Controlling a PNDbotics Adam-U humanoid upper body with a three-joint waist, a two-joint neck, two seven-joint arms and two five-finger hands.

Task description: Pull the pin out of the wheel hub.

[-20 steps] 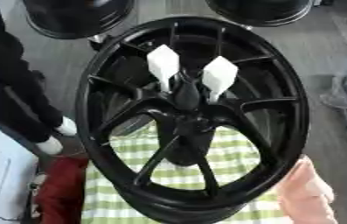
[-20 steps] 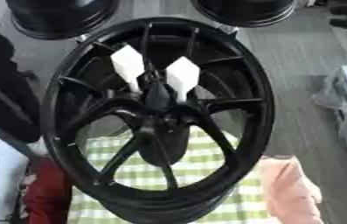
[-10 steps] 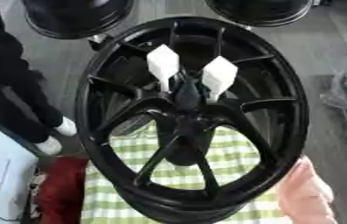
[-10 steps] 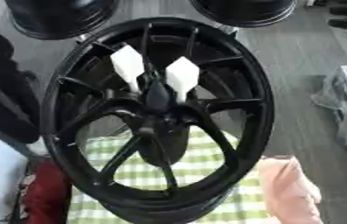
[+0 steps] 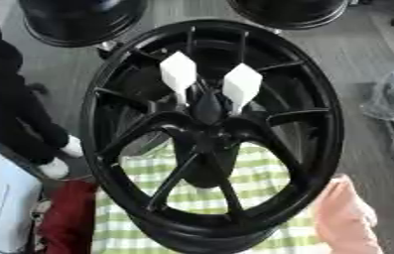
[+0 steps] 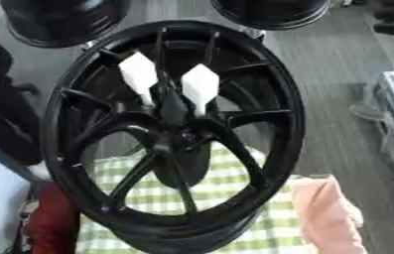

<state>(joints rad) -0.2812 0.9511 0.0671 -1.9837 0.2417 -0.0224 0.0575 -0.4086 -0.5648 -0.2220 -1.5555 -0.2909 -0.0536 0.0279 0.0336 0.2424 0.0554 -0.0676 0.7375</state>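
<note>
A red cloth (image 5: 61,218) lies at the lower left. In the middle a big black wheel hub (image 5: 213,134) stands on a green checked cloth (image 5: 261,198). Two white pins (image 5: 179,74) (image 5: 241,85) stick up from its middle, side by side. No robot hand shows, so I cannot tell if either is holding anything. A pink thing (image 5: 346,218) sits at the lower right.

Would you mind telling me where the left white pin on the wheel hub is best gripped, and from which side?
Probably by its broad white head, pinched across the flat faces from above and in front. The head stands clear of the black wheel hub, while its thin stem runs down between the spokes, where fingers would hardly fit. No robot hand shows in either view.
</note>
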